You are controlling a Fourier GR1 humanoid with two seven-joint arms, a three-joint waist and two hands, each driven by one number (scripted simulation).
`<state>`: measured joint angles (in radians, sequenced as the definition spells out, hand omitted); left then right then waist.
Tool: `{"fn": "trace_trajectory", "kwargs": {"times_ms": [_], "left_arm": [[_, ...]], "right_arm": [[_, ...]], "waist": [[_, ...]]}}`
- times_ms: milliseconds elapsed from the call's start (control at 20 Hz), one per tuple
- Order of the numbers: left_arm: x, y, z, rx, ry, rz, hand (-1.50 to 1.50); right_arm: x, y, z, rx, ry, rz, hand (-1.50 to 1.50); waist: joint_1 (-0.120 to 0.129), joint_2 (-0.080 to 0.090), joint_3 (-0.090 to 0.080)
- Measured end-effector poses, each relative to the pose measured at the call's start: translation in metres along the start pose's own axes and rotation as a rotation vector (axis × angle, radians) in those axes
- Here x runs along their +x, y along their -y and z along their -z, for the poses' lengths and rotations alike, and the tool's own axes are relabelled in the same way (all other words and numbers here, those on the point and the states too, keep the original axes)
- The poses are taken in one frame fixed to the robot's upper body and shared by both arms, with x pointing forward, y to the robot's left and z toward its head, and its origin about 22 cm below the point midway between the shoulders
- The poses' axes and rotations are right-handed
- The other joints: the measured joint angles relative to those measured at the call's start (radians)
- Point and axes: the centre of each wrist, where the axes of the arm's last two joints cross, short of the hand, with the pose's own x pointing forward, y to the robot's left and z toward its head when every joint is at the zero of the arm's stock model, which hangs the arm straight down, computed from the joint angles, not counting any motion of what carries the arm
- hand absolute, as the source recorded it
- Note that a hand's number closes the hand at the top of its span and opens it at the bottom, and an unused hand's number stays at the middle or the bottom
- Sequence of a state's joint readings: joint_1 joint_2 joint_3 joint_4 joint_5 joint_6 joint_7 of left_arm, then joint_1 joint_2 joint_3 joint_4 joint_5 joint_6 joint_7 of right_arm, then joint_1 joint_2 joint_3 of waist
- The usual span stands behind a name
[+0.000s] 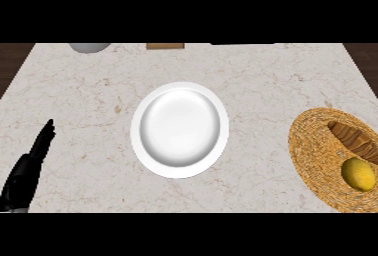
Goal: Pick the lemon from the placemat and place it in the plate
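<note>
A yellow lemon lies on a round woven placemat at the right edge of the counter. A white plate with nothing on it sits in the middle of the counter, to the left of the placemat. My left hand shows at the lower left with its fingers straight and pointing up, far from the lemon and the plate. My right hand is nowhere in the view.
A brown, wood-grained object lies on the placemat just behind the lemon. At the far edge of the marble counter sit a grey rounded thing and a tan wooden block.
</note>
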<state>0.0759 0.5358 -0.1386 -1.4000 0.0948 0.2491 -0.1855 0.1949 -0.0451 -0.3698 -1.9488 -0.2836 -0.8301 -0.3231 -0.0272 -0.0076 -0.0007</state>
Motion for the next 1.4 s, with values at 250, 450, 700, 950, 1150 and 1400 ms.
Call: {"fn": "trace_trajectory", "kwargs": {"times_ms": [250, 450, 700, 950, 1150, 1400], "left_arm": [[0.006, -0.001, 0.0, -0.008, 0.013, 0.002, 0.0], [0.013, 0.0, 0.004, -0.013, 0.031, 0.004, 0.0], [0.014, 0.004, 0.002, -0.016, 0.034, -0.001, 0.0], [0.016, 0.004, 0.0, -0.022, 0.03, -0.002, 0.0], [0.017, 0.007, -0.003, -0.018, 0.03, -0.004, 0.0], [0.018, 0.004, -0.001, -0.019, 0.026, -0.007, 0.0]], "right_arm": [[0.013, 0.038, -0.015, 0.121, -0.092, -0.164, -1.5], [0.023, 0.062, -0.009, 0.228, -0.195, -0.343, -1.5], [0.046, 0.069, 0.01, 0.31, -0.322, -0.504, -1.5], [0.054, 0.057, 0.032, 0.388, -0.449, -0.622, -1.5], [0.054, 0.049, 0.046, 0.463, -0.534, -0.684, -1.5], [0.038, 0.043, 0.061, 0.566, -0.623, -0.793, -1.5]], "waist": [[0.015, 0.005, -0.001], [0.024, 0.01, -0.002], [0.034, 0.012, -0.002], [0.038, 0.011, -0.001], [0.035, 0.009, 0.0], [0.033, 0.009, 0.0]]}}
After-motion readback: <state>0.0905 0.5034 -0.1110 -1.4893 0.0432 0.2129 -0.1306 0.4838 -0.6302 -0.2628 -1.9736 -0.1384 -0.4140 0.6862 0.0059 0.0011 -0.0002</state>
